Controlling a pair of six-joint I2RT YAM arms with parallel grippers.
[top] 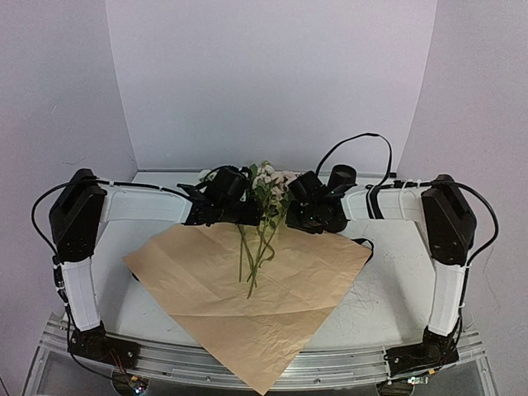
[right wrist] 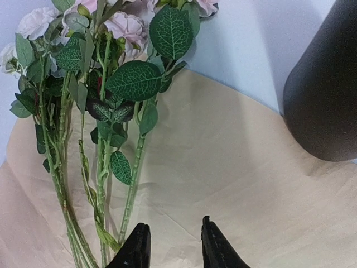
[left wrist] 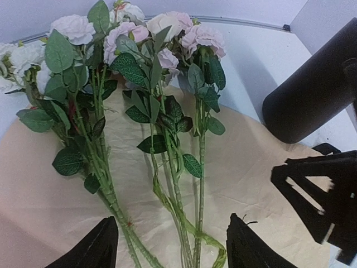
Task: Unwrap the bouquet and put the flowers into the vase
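Now flowers (top: pixel 266 198) lie on spread paper (top: pixel 247 313); left gripper (left wrist: pixel 172 223) gapes astride their stems (right gripper (right wrist: pixel 174 224) parted, empty).

The paper sheet (top: pixel 247 322) lies spread on the desk (top: pixel 396 289). The flowers (top: pixel 266 186) lie on it, blooms far, stems near. The vase (right wrist: pixel 323 95) stands right of the blooms, at the sheet's edge.

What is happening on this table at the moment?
The wrapping is already off: the flowers lie loose on the flat tan paper sheet. The left end effector is open and straddles the stems, gripping nothing. The right end effector is open just beside the stems. The black vase waits nearby, and no stems stick out of it.
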